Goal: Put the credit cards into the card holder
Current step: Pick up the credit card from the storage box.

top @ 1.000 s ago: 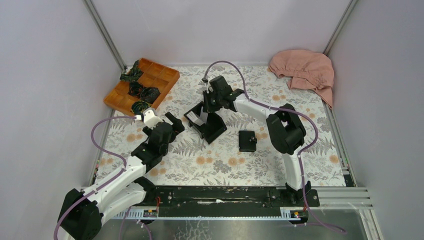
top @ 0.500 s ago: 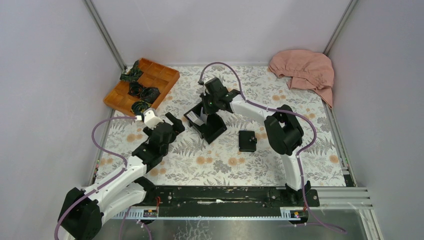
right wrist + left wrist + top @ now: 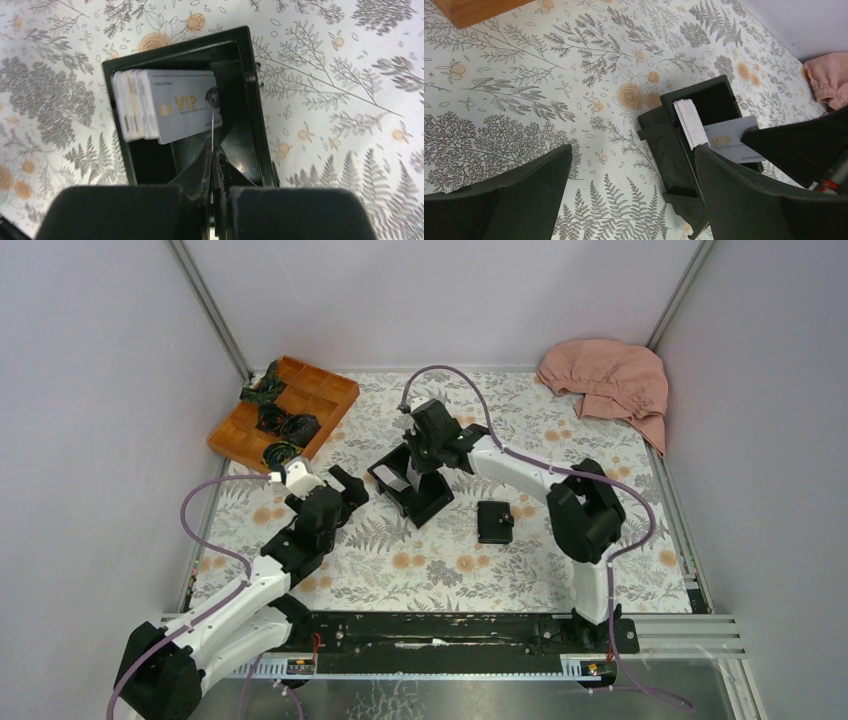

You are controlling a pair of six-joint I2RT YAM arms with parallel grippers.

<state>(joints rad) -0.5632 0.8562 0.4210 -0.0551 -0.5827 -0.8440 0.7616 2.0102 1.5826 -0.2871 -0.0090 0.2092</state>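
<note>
From above, the right gripper [image 3: 416, 465] is seen down in the box [image 3: 428, 505]. The holder [image 3: 494, 521] lies on the table, apparently closed and well apart from the box. No card is seen in it. The left gripper [image 3: 324, 480] is held wide open and empty beside the box.

In the left wrist view, a stack of cards [image 3: 689, 124] is shown upright in the box. One VIP card [image 3: 730, 142] is tilted away from the stack toward the right gripper.

In the right wrist view, the jaws are seen closed on that card's edge. The task is judged barely begun: every card is yet to be carried over, and the holder is yet to be opened.
</note>
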